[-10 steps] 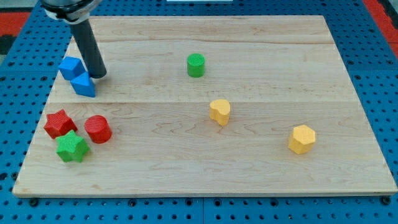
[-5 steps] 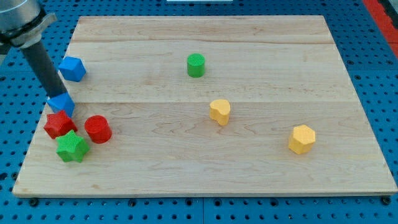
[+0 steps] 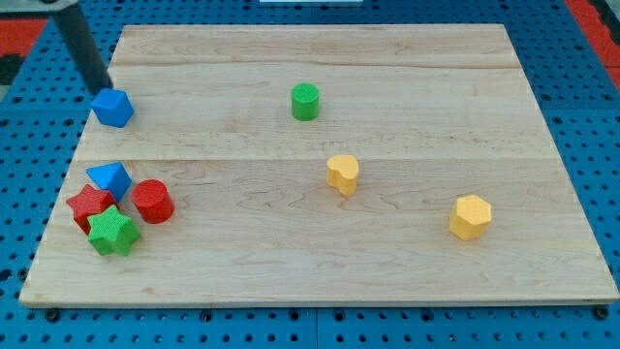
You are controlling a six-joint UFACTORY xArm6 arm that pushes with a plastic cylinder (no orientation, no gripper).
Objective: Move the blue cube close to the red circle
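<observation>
A blue cube-like block (image 3: 113, 107) lies near the view's upper left of the wooden board (image 3: 320, 252). My tip (image 3: 101, 88) stands just above and left of it, touching or nearly touching it. The red circle (image 3: 152, 202) lies lower left. A second blue block, wedge-shaped (image 3: 109, 178), lies against the red circle's upper left side. A red star (image 3: 89, 205) and a green star (image 3: 112, 232) crowd beside them.
A green cylinder (image 3: 305, 101) stands at upper centre. A yellow block (image 3: 342, 174) lies at centre and a yellow hexagon (image 3: 471, 216) at right. The board's left edge runs close to my tip.
My tip pushed the blue wedge down to the red star and red circle, then moved up to the blue cube's upper left. The blue cube shifted slightly early on.
</observation>
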